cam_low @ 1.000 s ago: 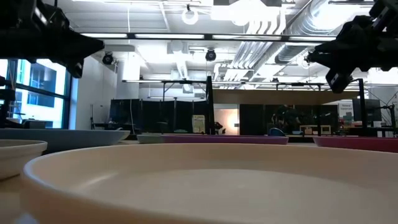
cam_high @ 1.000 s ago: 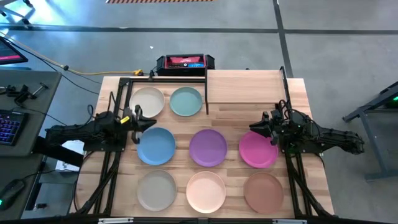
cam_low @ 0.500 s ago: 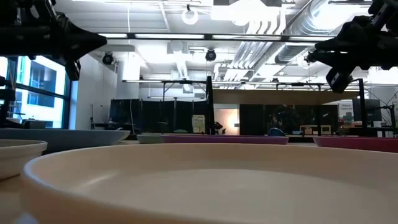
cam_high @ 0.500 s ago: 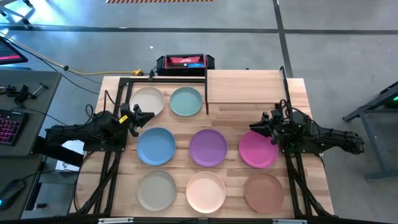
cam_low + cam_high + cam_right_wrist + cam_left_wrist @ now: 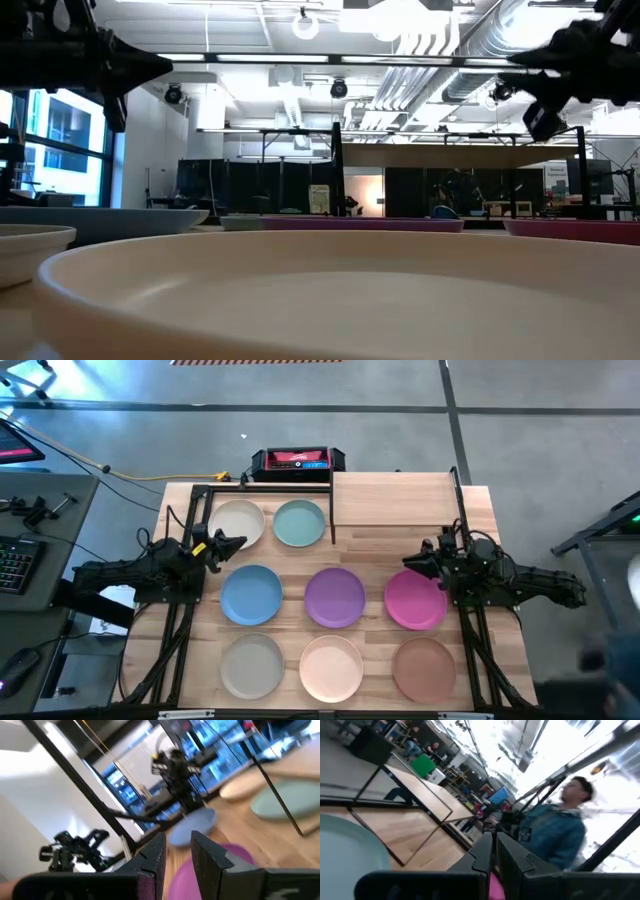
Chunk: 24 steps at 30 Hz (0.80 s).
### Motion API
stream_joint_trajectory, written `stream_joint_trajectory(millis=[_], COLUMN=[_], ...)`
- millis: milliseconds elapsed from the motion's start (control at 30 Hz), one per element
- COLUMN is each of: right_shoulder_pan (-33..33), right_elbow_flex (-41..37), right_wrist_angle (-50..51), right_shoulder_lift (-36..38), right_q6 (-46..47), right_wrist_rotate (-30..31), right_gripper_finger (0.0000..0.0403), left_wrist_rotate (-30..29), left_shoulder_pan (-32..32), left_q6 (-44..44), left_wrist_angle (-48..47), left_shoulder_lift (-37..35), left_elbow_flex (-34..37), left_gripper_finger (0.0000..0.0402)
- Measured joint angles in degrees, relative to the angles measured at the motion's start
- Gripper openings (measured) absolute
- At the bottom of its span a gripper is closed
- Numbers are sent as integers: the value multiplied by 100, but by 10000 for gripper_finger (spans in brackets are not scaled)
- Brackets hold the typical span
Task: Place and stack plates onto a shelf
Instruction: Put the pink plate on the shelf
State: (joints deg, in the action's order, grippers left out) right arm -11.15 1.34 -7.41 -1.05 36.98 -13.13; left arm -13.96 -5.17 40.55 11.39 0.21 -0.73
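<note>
Left gripper (image 5: pixel 236 542), now retreated from round matte blue plate (image 5: pixel 250 594), nearly closed, empty; right gripper (image 5: pixel 408 563) narrow.

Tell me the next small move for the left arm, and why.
Probably draw the left gripper back toward its base, away from the plates. It hovers near the cream plate, holding nothing, its fingers close together. All eight plates lie on the table and the shelf is bare. The right gripper waits above the magenta plate.
</note>
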Motion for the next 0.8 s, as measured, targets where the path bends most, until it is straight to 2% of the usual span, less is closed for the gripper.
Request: stream_joint_trajectory(millis=[167, 367, 600, 700, 800], right_shoulder_pan=[1, -1, -1, -1, -1], right_elbow_flex=[0, 0, 4, 9, 175], right_wrist_angle=[-613, -1027, -1815, -2279, -2310], right_shoulder_lift=[1, -1, -1, -1, -1], right_q6=[-108, -96, -390, -401, -468], right_wrist_rotate=[34, 202, 365, 366, 365], right_gripper_finger=[73, 95, 155, 164, 165], left_wrist_rotate=[87, 93, 95, 179, 262], left_shoulder_pan=[0, 0, 0, 0, 0], left_q6=[288, 83, 81, -99, -489], left_wrist_angle=[467, 1258, 1264, 1243, 1245], left_shoulder_lift=[0, 0, 150, 339, 614], left_elbow_flex=[0, -2, -346, -652, -1023], left_gripper_finger=[17, 17, 16, 16, 16])
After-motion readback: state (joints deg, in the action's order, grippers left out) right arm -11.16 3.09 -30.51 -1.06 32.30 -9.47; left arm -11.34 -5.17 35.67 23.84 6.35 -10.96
